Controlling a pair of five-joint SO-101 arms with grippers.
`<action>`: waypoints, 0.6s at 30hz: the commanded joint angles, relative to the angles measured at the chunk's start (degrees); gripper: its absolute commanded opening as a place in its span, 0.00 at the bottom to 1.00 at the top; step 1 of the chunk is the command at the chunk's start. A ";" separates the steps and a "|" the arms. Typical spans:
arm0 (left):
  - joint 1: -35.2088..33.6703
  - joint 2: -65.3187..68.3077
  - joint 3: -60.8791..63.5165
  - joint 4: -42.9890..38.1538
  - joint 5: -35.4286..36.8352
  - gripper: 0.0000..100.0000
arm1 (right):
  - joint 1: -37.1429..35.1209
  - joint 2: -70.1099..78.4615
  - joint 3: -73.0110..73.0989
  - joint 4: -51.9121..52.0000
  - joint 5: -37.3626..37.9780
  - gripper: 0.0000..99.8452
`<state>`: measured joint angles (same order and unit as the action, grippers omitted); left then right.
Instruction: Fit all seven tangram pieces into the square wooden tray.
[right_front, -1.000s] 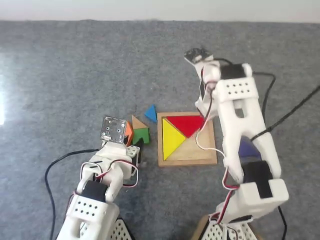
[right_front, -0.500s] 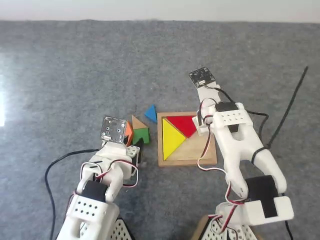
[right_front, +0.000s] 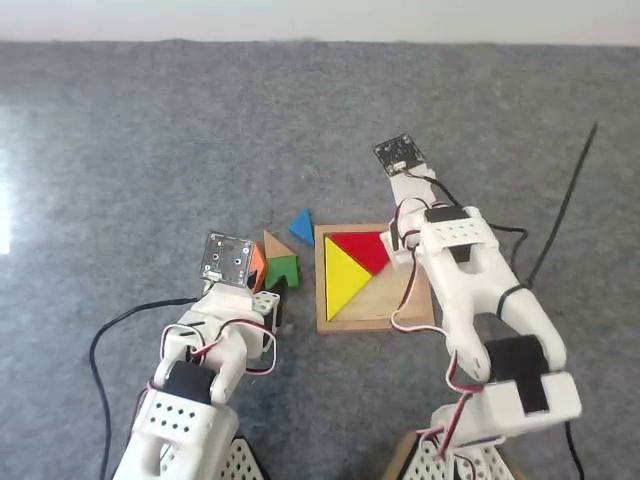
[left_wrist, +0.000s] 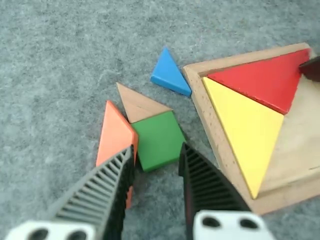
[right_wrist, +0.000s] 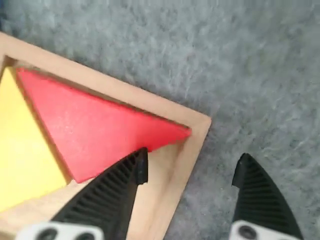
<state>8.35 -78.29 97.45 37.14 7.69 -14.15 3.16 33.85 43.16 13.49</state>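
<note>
left claw (left_wrist: 156, 148) hung released, green square (left_wrist: 158, 139) just ahead of its tips; grip likely needed its flat edges, clear of the orange piece (left_wrist: 114, 132) alongside.

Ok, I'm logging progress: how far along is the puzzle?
Done: the red triangle and yellow triangle lie in the tray. Held: nothing; the open left end effector hangs over the green square, the open right end effector over the tray's corner. Left: that square, the blue triangle, tan triangle, orange piece and purple piece.
</note>
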 joint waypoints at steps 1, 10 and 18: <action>0.00 -0.79 -0.66 0.09 0.35 0.15 | -0.31 0.40 -2.73 -1.01 0.00 0.27; 0.00 -0.79 -0.66 0.09 0.35 0.15 | 0.13 -1.19 -2.81 -0.13 0.00 0.27; 0.00 -0.79 -0.66 0.09 0.35 0.15 | 4.79 -20.09 1.49 5.58 -2.02 0.27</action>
<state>8.35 -78.29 97.45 37.14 7.69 -11.87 -7.74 33.93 47.65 13.41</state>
